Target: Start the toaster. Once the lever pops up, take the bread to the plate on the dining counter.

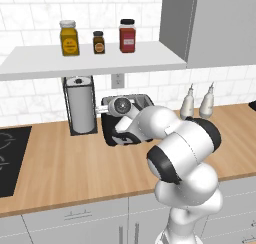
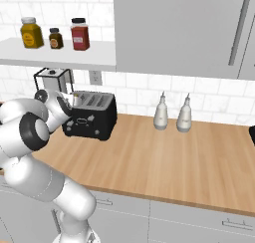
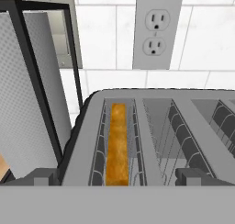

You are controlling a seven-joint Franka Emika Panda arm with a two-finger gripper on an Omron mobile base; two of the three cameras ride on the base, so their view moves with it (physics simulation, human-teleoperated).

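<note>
Three slots show across the top of the toaster (image 3: pixel 151 126) from the hand view, running away toward the tiled wall, and the bread (image 3: pixel 117 145) stands on edge deep in the leftmost one, its long golden edge lying along the slot. The toaster itself sits on the wood counter (image 2: pixel 164 162) against the wall, its long side set along the wall and its front with pale marks facing out into the room. The gripper (image 3: pixel 114 178) hangs just over the toaster's near edge, one dark fingertip (image 3: pixel 41 176) to each side of the bread's slot; the fingers are spread apart and grip nothing. Just left of the toaster stands a paper-towel holder (image 1: pixel 80 105), its black frame close beside the toaster's end. An outlet (image 3: pixel 156 30) is on the wall behind. Two pale bottles (image 2: pixel 172 115) stand well to the right, and three jars (image 1: pixel 98 38) sit on the shelf (image 1: pixel 90 60) above.
</note>
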